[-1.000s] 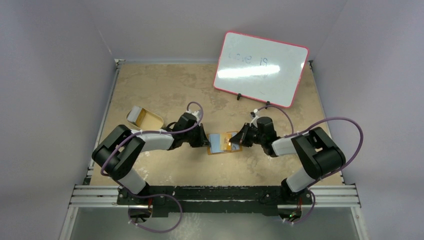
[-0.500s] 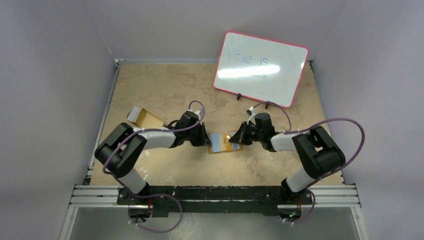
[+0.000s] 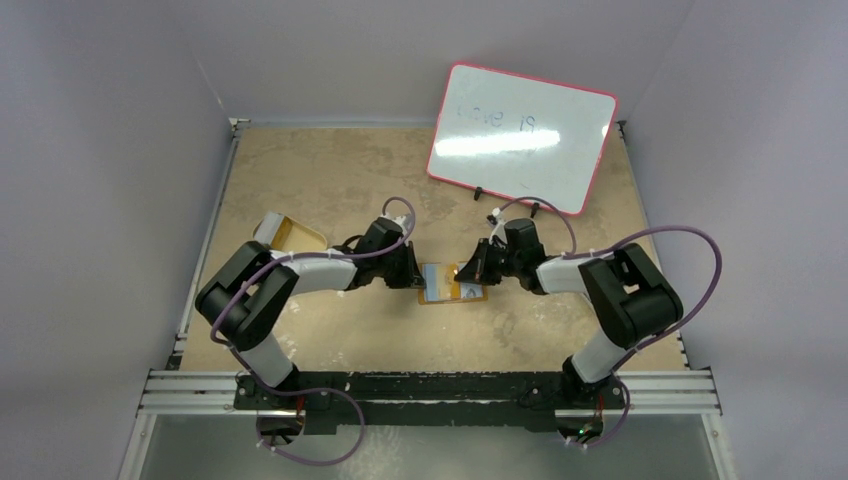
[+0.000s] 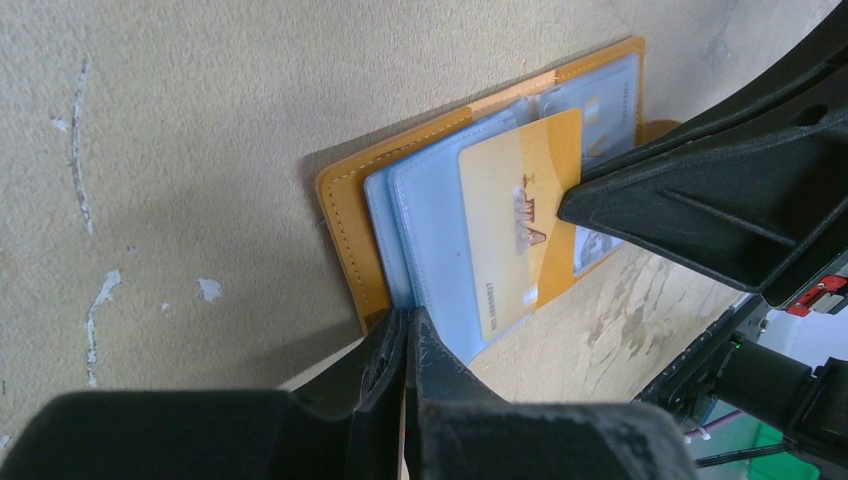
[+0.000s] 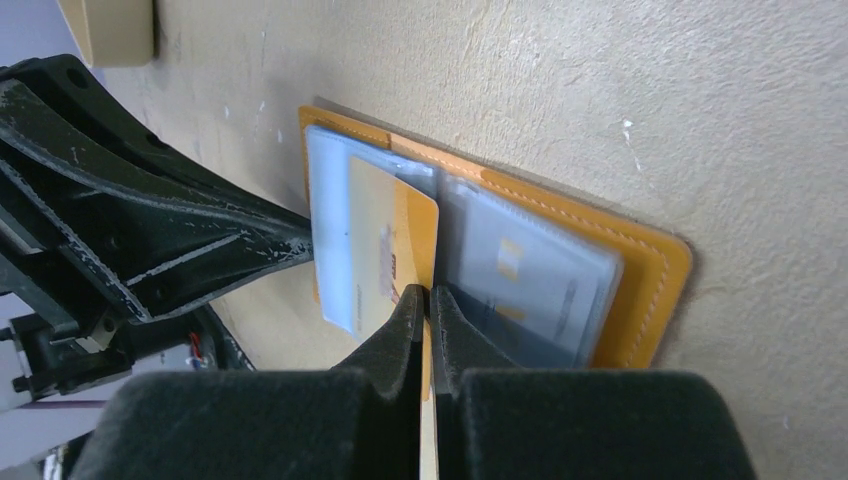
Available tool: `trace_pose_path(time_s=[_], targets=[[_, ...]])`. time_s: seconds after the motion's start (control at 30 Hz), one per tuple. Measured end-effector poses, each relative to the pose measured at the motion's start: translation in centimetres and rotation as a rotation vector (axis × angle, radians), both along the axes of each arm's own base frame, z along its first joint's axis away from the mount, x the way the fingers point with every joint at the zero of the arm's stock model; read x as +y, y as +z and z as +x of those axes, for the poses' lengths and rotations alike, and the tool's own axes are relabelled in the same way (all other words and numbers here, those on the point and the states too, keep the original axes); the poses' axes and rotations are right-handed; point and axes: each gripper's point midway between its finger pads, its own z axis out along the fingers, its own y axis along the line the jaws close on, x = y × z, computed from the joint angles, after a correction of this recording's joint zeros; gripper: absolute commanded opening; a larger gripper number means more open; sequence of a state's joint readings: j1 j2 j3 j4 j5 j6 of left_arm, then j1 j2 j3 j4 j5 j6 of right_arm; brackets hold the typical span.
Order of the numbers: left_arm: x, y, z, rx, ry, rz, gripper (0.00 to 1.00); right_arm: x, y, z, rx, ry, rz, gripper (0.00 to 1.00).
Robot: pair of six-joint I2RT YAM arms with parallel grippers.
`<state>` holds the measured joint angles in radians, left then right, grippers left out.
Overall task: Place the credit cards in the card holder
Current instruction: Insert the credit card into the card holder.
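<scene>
Where the left gripper (image 4: 405, 318) held: its fingers were pressed together on the near edge of the holder (image 4: 345, 205), by the corner of the clear sleeve (image 4: 425, 210), with no gap between them.
Right gripper (image 5: 425, 297): it was closed on the middle of one long edge of the card (image 5: 385, 245) and gripped nothing else.
Card: it was gold and lay over the left sleeve, its free long edge toward the left gripper; whether it was partly inside or only on top could not be told.
Holder: it lay spread open and flat on the table (image 3: 330, 170), between the two grippers near the middle.
Second card (image 5: 530, 275): it was whitish and already sat in the sleeve on the other half.
Step in hand: this was judged to be sliding the card into the sleeve.
How to do it well: the card wanted keeping low and square to the sleeve mouth and pushing straight across its width, long edge first. The left pinch needed to hold steady so the holder did not slide, with release only once most of the card was covered.
Risk: a tilted card could have ridden over the sleeve or buckled the plastic.
Card print: there was a dark logo and a row of small digits along one edge, too small to read.
Tray (image 3: 290, 235): it was beige and sat off to the left, well apart from the holder.
Whiteboard (image 3: 520, 135): it was propped at the far edge and bore faint writing, perhaps "Love is", not certain.
</scene>
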<state>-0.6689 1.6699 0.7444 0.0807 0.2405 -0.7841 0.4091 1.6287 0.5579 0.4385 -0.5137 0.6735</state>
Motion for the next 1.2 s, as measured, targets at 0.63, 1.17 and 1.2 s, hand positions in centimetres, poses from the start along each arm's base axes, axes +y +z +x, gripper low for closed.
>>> trace_pose_path(time_s=[0.63,1.17,1.2], targets=[[0.3,0.1,1.5,-0.036,-0.010,0.081,0.00,-0.3,1.3,0.6,-0.026,-0.064,-0.095,0.35],[0.2,0.1,1.5,-0.035,-0.009,0.080,0.00,1.4,0.4,0.1,-0.002,-0.030,-0.063,0.14],[0.2,0.1,1.5,-0.035,-0.009,0.080,0.00,1.7,0.4,0.0,0.000,-0.025,-0.055,0.13]])
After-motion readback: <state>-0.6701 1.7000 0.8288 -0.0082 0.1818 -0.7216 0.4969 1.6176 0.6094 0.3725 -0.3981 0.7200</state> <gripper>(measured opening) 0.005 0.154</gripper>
